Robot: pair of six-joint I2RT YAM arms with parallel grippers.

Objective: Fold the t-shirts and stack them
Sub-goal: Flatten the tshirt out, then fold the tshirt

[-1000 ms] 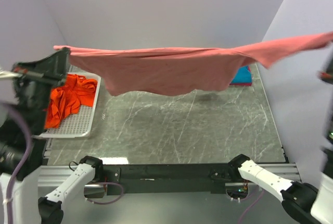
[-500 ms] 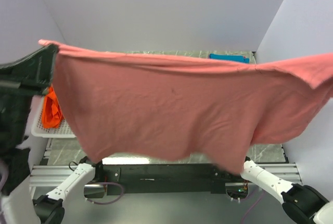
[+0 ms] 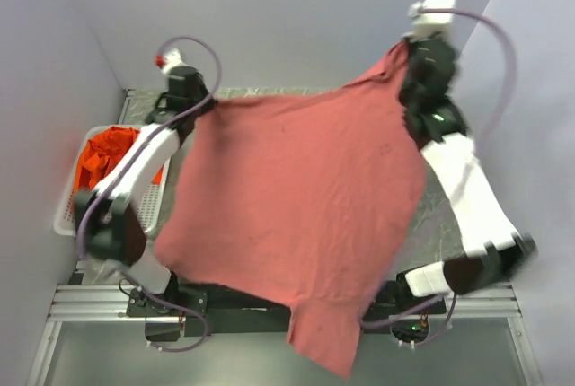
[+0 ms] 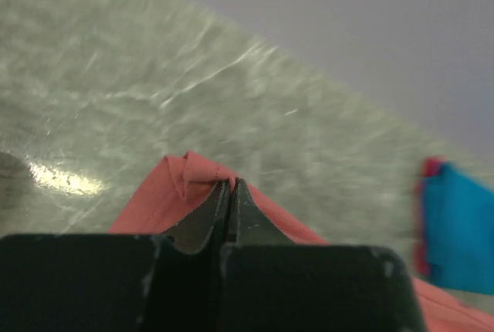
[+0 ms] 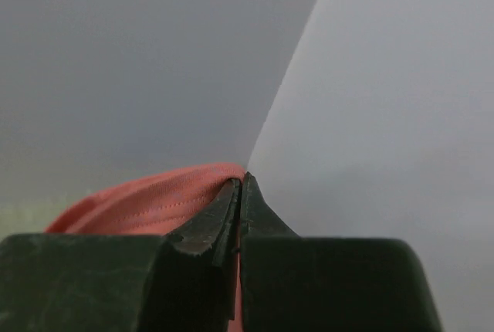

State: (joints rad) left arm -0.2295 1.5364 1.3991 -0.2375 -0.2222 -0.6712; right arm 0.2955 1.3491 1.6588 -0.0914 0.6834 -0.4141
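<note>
The dusty salmon-red t-shirt (image 3: 296, 197) hangs spread between both arms over the table and slopes down toward the front edge, where a sleeve (image 3: 323, 341) dangles. My left gripper (image 3: 203, 104) is shut on its far left corner (image 4: 189, 174), with the fingertips (image 4: 224, 193) pinching a bunched fold well above the table. My right gripper (image 3: 402, 54) is shut on the far right corner (image 5: 154, 201), held higher near the back wall. An orange t-shirt (image 3: 101, 157) lies crumpled in the basket. A teal-blue t-shirt (image 4: 461, 228) lies at the back right, with a magenta edge (image 4: 429, 168) beside it.
A white mesh basket (image 3: 65, 217) stands at the left edge of the grey marble table (image 4: 116, 77). Lilac walls enclose the back and both sides. The spread shirt hides most of the tabletop in the top view.
Both arms have swung forward and down from near the camera to the far end of the table. The salmon-red shirt has gone with them and now slopes over the table.
</note>
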